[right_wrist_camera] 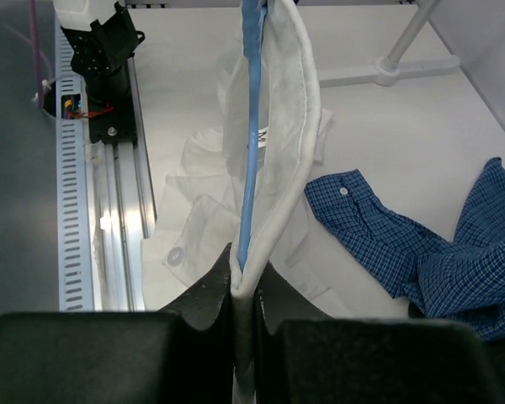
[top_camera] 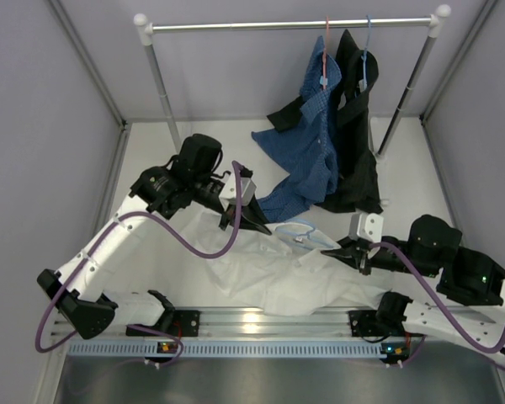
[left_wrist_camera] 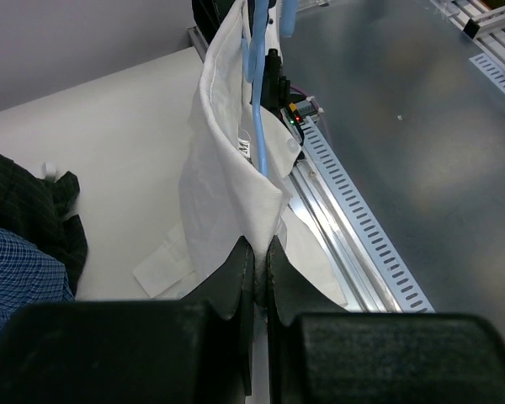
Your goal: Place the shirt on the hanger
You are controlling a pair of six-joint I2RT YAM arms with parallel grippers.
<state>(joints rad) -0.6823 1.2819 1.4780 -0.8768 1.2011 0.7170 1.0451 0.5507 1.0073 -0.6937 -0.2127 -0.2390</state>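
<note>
The white shirt (top_camera: 273,271) lies crumpled across the near middle of the table, its collar lifted between my two grippers. The light-blue hanger (top_camera: 300,231) sits inside the collar. My left gripper (top_camera: 251,220) is shut on the shirt cloth; in the left wrist view the left gripper (left_wrist_camera: 257,252) pinches a fold below the collar (left_wrist_camera: 223,143), with the hanger wire (left_wrist_camera: 259,126) running down inside. In the right wrist view my right gripper (right_wrist_camera: 244,273) is shut on the collar edge (right_wrist_camera: 299,118) together with the hanger wire (right_wrist_camera: 251,151). In the top view the right gripper (top_camera: 347,250) is at the shirt's right.
A blue checked shirt (top_camera: 307,151) on a red hanger (top_camera: 326,46) and a black garment (top_camera: 353,143) hang from the rail (top_camera: 286,25) at the back, trailing onto the table. Rack posts (top_camera: 164,93) stand left and right. An aluminium rail (top_camera: 261,320) runs along the near edge.
</note>
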